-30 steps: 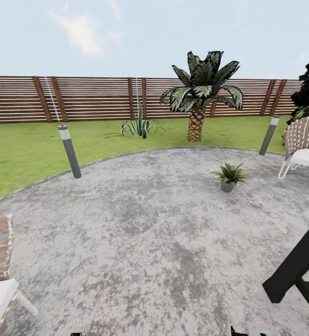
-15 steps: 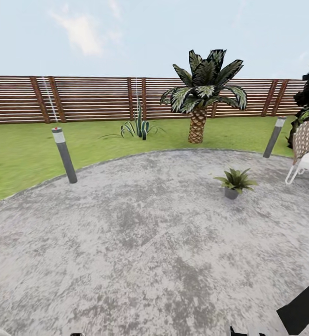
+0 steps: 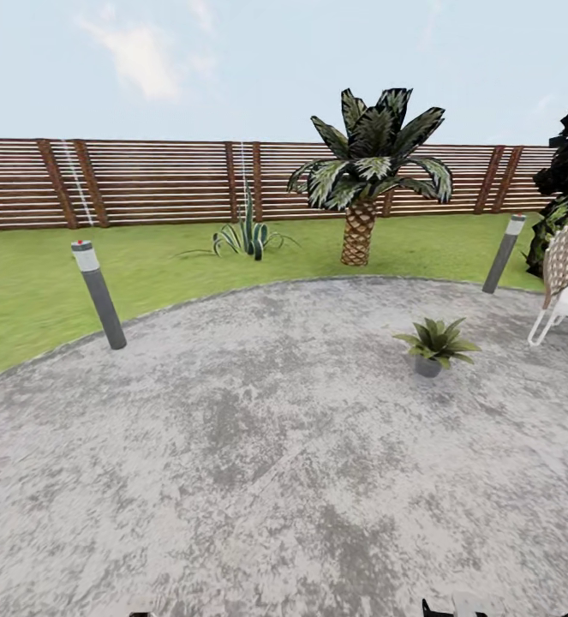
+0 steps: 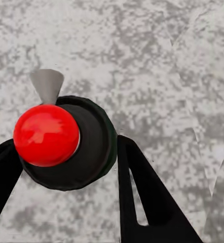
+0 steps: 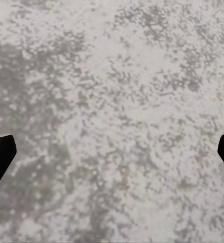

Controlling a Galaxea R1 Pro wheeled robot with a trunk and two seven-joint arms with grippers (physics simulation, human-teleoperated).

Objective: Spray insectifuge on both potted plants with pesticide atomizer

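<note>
The pickup looks done: the left gripper [image 4: 66, 152] is closed around the pesticide atomizer [image 4: 66, 144], its red top and grey nozzle over the patio [image 3: 232, 446]. The right gripper [image 5: 112, 152] is spread wide and empty. 1 potted plant [image 3: 435, 343] stands toward the patio's right edge, its grey pot holding a green rosette. I judge the next move is approaching it and aiming the nozzle.

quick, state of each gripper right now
Left gripper: shut on the dark green-black spray bottle with the red spot.
Right gripper: open, nothing between its fingertips, just grey paving below.
</note>
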